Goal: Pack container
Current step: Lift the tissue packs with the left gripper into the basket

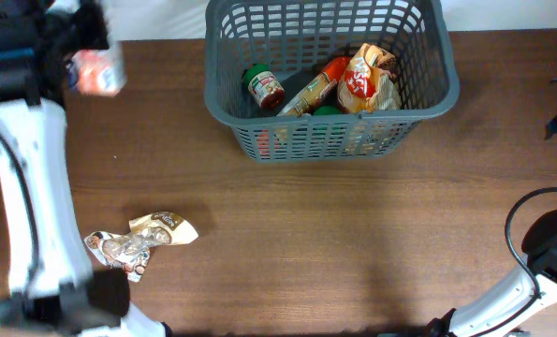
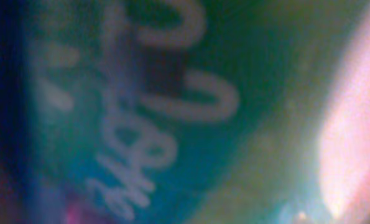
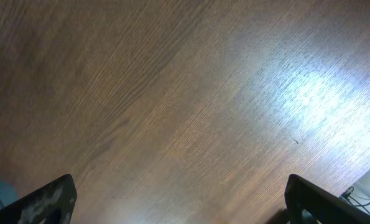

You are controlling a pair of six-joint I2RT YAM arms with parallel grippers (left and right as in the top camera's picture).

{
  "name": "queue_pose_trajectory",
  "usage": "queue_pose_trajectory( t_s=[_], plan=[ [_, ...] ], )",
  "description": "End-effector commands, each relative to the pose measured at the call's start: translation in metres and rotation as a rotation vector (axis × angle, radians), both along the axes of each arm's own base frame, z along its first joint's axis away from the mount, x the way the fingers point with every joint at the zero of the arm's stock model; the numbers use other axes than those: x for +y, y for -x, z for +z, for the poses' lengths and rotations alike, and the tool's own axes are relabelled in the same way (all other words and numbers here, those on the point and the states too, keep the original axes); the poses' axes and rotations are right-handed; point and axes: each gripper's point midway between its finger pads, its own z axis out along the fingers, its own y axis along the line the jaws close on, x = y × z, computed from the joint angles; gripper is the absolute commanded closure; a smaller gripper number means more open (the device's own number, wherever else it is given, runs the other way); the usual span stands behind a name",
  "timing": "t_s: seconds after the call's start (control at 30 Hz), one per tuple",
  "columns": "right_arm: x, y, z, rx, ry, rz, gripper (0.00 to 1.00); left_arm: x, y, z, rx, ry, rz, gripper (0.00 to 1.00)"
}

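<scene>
**Container** (image 1: 329,140): dark grey slotted basket, open side up, standing on the wooden table (image 1: 353,243) at the far edge, about centre. The long axis runs left to right across the table, and one long wall faces the arms.

**Contents:**
- Jar with green lid and red label (image 1: 264,86), at the left end.
- Long bottle with red cap (image 1: 315,91), lying diagonally with the cap toward the far right.
- Orange-and-white snack bag (image 1: 367,82), at the right, touching the bottle.
- Green item (image 1: 327,110), against the near wall and partly hidden.

**Relative to left gripper** (image 1: 81,49): the container lies well apart to its right, at about the same depth of the table.

**Left gripper:** pinched on a pink-and-white packet (image 1: 98,73), which is blurred in the overhead view. The wrist view is filled by out-of-focus printed packaging in green and pink. The fingers themselves cannot be made out.

**Right gripper** (image 3: 185,202): fingers spread wide, gripping nothing, over bare wood grain. The right arm (image 1: 545,267) sits at the near right corner, well apart from the container.

**Loose:** crumpled brown-and-white wrapper (image 1: 139,241) on the table at near left, beside the left arm (image 1: 30,187) and well apart from the container.
</scene>
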Motion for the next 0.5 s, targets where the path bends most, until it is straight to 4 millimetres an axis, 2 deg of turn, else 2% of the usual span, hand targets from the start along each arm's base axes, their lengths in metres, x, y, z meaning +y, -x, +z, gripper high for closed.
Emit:
queue_pose_trajectory(
  t_s=[0.0,0.07,0.1,0.13,0.2,0.27,0.33,0.47],
  plan=[
    [0.000,0.002,0.000,0.000,0.001,-0.011,0.01,-0.135,0.036,0.076,-0.211,0.048,-0.406,0.99],
    [0.000,0.002,0.000,0.000,0.001,-0.011,0.01,-0.177,0.044,0.084,-0.247,0.041,-0.502,0.98],
    [0.000,0.002,0.000,0.000,0.001,-0.011,0.01,-0.202,0.049,0.085,-0.263,0.022,-0.567,0.98],
    [0.000,0.002,0.000,0.000,0.001,-0.011,0.01,-0.219,0.053,0.083,-0.270,0.006,-0.611,0.98],
    [0.000,0.002,0.000,0.000,0.001,-0.011,0.01,-0.259,0.061,0.076,-0.276,-0.021,-0.710,0.98],
    [0.000,0.002,0.000,0.000,0.001,-0.011,0.01,-0.289,0.064,0.063,-0.261,-0.039,-0.772,0.98],
    [0.000,0.002,0.000,0.000,0.001,-0.011,0.01,-0.306,0.057,0.045,-0.227,-0.064,-0.763,0.98],
    [0.000,0.001,0.000,0.000,0.001,-0.011,0.01,-0.320,0.034,0.002,-0.142,-0.108,-0.724,0.98]
  ],
)
